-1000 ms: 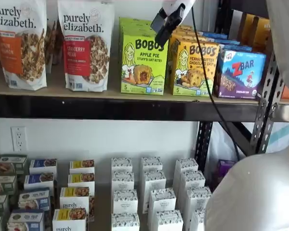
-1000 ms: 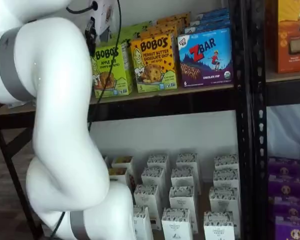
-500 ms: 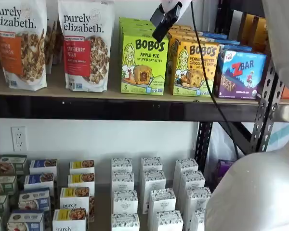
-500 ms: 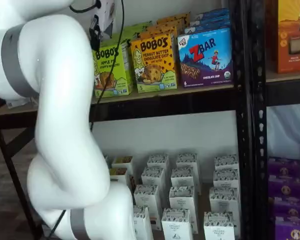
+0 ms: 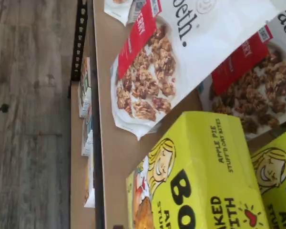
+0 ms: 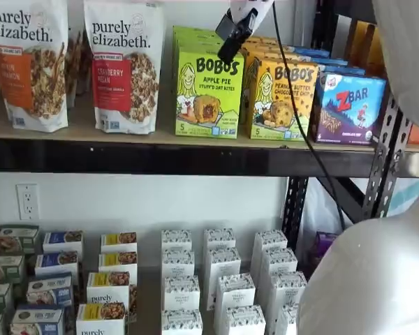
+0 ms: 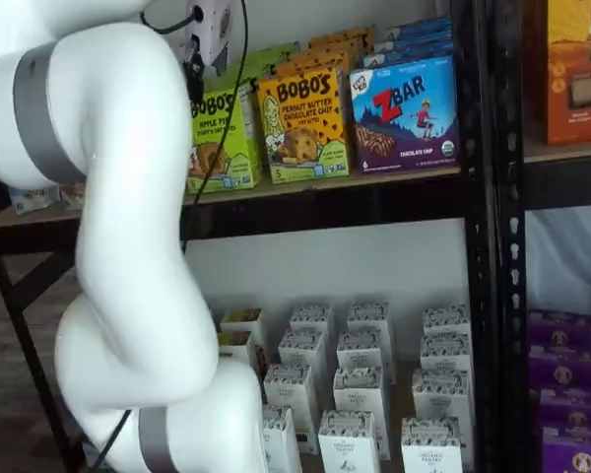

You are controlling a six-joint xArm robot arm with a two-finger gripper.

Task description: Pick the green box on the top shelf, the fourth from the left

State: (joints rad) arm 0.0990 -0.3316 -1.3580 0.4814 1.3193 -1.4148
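The green box (image 6: 208,94), a lime Bobo's Apple Pie carton, stands upright at the front of the top shelf (image 6: 160,156), with more green cartons behind it. It shows in both shelf views, partly behind the arm in one (image 7: 227,138), and fills the near part of the wrist view (image 5: 200,176). My gripper (image 6: 228,46) hangs tilted in front of the box's upper right corner, apart from it. Its black fingers (image 7: 193,79) show side-on, so no gap can be judged. It holds nothing.
A yellow-orange Bobo's carton (image 6: 281,98) stands right beside the green box, then a blue ZBar carton (image 6: 349,108). Purely Elizabeth granola bags (image 6: 124,66) stand to its left. A black cable (image 6: 300,118) hangs from the gripper. The white arm (image 7: 118,246) blocks the shelf's left part.
The gripper has risen a little and shifted left, toward the green box's top. The boxes have not moved.
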